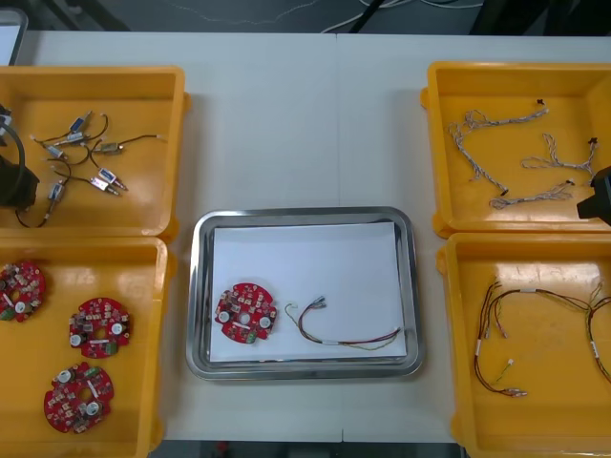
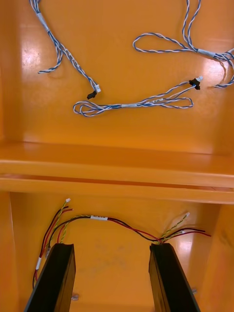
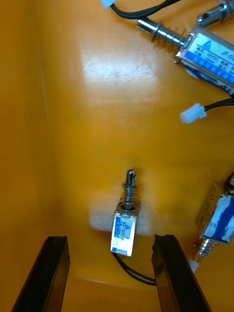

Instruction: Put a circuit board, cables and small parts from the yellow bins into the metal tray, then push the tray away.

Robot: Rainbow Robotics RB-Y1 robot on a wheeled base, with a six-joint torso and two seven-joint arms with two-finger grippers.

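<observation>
Now, left jaws gape over a small metal part [image 3: 124, 229], right jaws over cables [image 2: 99, 217].

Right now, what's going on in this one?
The metal tray holds one circuit board and a red and yellow cable. The left gripper hangs in the far left yellow bin, jaws open over a small metal part, not gripping it. The right gripper hangs above the right-hand bins, jaws open and empty, with loose red and yellow cables just beyond them.
</observation>
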